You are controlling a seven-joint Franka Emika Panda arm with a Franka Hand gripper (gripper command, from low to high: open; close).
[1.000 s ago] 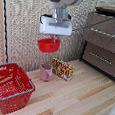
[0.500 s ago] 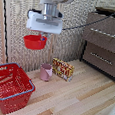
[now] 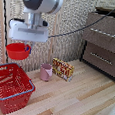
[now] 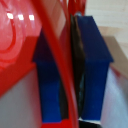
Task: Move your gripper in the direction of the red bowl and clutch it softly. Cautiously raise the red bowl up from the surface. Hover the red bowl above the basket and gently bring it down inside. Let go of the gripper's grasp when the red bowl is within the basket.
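The gripper is closed on the rim of the red bowl: in the wrist view the two blue fingertips stand on either side of the thin red rim, with only the wall of the bowl between them, one pad against the inner face and one against the outer. The red bowl hangs upright from the white boxy hand, clear of every surface, its opening facing up (the part of its rim under the hand is hidden in the exterior view). Taking the basket as the landmark, the bowl is held above the basket's far rim, well apart from it in height, and toward the side of the basket nearest the wall panel. The basket stands on the wooden floor; its mesh walls are red and its rim blue-grey. Just beyond the basket's corner on the exterior view's right stands a pink cup, upright, and just beside the cup on the side away from the basket lies a patterned box. Farther from the basket on that same side stands a brown drawer cabinet. A black cable runs from the arm toward the cabinet.
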